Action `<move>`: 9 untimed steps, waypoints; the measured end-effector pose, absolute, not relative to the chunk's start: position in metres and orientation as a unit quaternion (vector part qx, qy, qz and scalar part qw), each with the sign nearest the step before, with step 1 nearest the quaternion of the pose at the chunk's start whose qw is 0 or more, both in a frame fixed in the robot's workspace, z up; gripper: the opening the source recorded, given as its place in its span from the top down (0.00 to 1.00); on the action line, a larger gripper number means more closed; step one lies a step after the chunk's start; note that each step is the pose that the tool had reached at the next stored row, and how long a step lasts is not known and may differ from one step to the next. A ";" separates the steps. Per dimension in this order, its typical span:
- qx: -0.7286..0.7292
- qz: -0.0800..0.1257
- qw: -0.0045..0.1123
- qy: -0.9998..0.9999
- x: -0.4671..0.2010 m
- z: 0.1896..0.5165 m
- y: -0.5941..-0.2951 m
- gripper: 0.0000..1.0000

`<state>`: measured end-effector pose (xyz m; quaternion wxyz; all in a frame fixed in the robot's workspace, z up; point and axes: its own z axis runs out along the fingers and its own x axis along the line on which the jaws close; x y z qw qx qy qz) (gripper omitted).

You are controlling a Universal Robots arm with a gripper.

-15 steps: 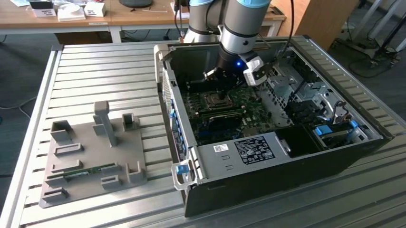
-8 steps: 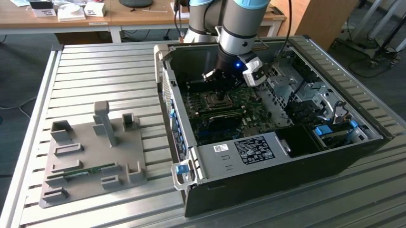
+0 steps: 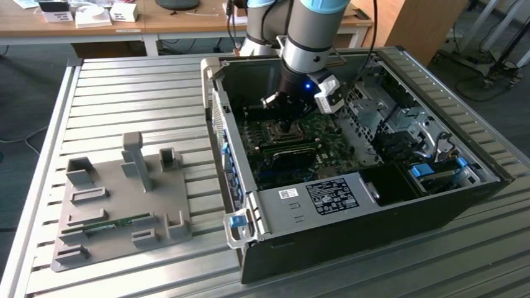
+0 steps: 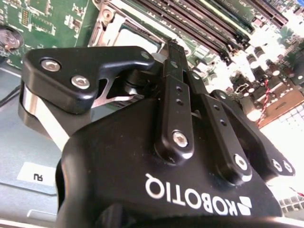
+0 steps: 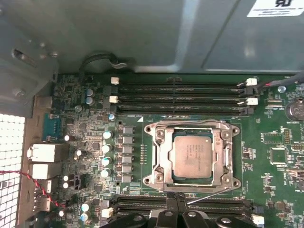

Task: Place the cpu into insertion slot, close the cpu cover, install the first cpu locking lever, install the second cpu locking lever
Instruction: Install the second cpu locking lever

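Already the cpu [image 5: 192, 155] lies flat in the insertion slot [image 5: 164, 176], its silvery top showing through the square window of the cpu cover [image 5: 162, 154], which appears folded down over it. So the first two steps look done. Thin wire levers run along the frame's 12 o'clock and 6 o'clock edges in the first wrist view; whether either is fully latched I cannot tell, though the one at 6 o'clock seems to stand a little off the frame, so the lever work is probably still in hand.

The hand [image 5: 178, 214] hangs just beside the socket at its 6 o'clock edge, fingertips drawn together with no visible gap and nothing clearly held between them; the second wrist view shows the fingers [image 4: 176, 95] meeting above the board as well.

Count: one chip, one socket, one cover, two levers as far as can be made out. Memory slots [image 5: 178, 97] lie in banks on either side of the socket, four long rows at 12 o'clock. Farther out, one open computer case [image 3: 348, 245] sits on the bench [image 3: 133, 93], with one grey fixture tray [image 3: 120, 214] at its 9 o'clock.
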<state>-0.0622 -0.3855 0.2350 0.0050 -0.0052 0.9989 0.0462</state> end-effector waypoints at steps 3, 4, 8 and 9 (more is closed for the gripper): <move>-0.008 0.045 0.005 0.999 -0.063 0.235 -0.385 0.89; -0.008 0.045 0.005 0.999 -0.063 0.233 -0.385 0.89; -0.009 0.046 0.005 0.999 -0.063 0.232 -0.385 0.89; -0.009 0.046 0.006 0.999 -0.064 0.232 -0.385 0.89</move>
